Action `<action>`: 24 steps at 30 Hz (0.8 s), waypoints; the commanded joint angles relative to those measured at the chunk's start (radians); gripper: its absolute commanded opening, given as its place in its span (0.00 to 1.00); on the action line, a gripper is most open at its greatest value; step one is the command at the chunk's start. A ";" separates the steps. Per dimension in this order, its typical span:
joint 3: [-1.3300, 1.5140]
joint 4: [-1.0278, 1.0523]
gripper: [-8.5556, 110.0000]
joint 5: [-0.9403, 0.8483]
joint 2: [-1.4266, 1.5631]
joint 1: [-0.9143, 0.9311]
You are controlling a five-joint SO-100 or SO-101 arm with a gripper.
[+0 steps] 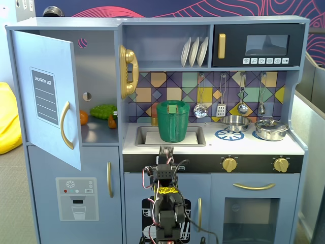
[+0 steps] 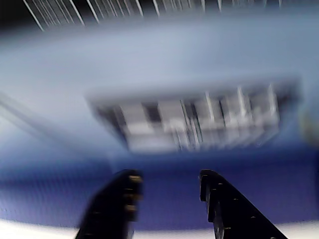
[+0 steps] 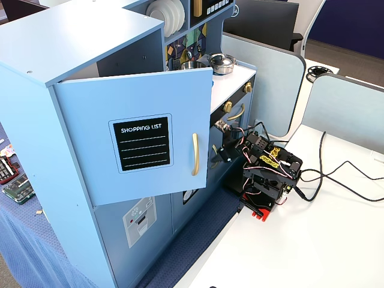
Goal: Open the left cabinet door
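Observation:
The left cabinet door (image 1: 45, 96), blue-grey with a black "SHOPPING LIST" panel and a gold bar handle (image 1: 64, 124), stands swung wide open; it also shows in the other fixed view (image 3: 135, 141) with its handle (image 3: 195, 154). The open compartment holds toy food (image 1: 101, 112). My gripper (image 1: 166, 151) sits low in front of the counter below the sink, well to the right of the door and clear of the handle. It also shows in the other fixed view (image 3: 223, 139). In the blurred wrist view my gripper (image 2: 167, 181) is open and empty, facing a blue surface.
A green pitcher (image 1: 172, 121) stands in the sink. Pots (image 1: 271, 129) sit on the stove. The lower door with a dispenser panel (image 1: 76, 198) is shut. Cables (image 3: 336, 174) lie on the white table beside the arm's base (image 3: 264, 180).

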 commanded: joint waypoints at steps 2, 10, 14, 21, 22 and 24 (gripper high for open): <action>0.049 0.169 0.07 0.014 0.066 0.028; 0.146 0.268 0.07 -0.021 0.084 0.080; 0.161 0.310 0.07 -0.018 0.084 0.069; 0.161 0.391 0.07 -0.049 0.084 0.049; 0.161 0.403 0.07 -0.052 0.084 0.049; 0.161 0.419 0.08 -0.054 0.084 0.049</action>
